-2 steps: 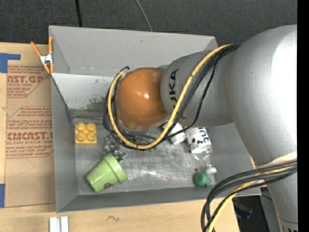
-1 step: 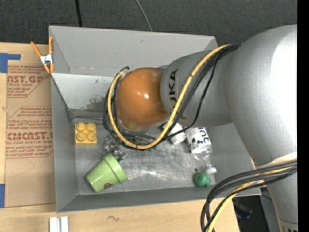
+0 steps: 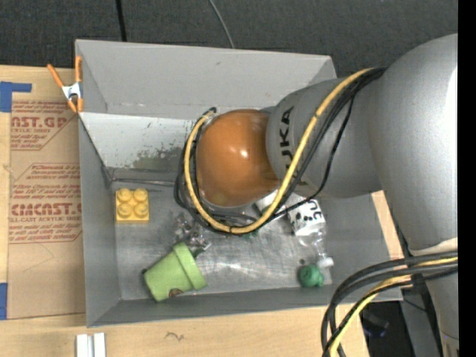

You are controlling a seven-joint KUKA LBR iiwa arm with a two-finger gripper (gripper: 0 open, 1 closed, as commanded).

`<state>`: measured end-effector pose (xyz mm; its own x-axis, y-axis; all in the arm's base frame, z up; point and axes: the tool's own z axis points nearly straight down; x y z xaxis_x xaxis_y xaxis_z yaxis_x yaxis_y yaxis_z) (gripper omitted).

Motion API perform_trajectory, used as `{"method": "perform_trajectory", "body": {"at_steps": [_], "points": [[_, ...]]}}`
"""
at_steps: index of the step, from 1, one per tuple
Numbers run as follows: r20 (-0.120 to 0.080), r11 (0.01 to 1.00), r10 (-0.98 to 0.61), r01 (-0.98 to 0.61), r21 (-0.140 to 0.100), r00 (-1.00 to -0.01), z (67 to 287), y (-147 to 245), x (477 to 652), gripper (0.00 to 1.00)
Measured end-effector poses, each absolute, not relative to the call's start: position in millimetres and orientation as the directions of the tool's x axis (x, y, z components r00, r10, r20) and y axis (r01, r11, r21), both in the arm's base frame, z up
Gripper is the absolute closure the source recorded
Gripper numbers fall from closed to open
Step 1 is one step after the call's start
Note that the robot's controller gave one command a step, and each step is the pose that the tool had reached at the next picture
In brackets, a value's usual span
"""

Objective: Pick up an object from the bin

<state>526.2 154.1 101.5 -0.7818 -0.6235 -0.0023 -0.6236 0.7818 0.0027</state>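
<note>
One green pot [image 3: 175, 274] is lying tipped just beside our gripper [image 3: 192, 235]; we are judging it light, stiff, best pinched across its rim. Whether the gripper is spread, we cannot tell.

I see my gripper [image 3: 191, 234] mid-bin [image 3: 94, 199], green toy flowerpot [image 3: 175, 274] on its side just beside at seven o'clock, yellow toy brick [image 3: 132, 204] at ten, small green lump [image 3: 312, 276] at four

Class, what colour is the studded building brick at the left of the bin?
The brick is yellow, clearest in the camera view.
</note>
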Motion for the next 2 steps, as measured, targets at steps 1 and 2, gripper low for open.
{"method": "perform_trajectory", "body": {"at_steps": [1, 2], "points": [[0.0, 0.783, -0.622, -0.622, 0.0, -0.783, 108.1, 146.1, 537.1, 1.0], [0.005, 0.775, -0.632, -0.632, 0.005, -0.775, 153.8, 132.1, 527.8, 1.0]]}}
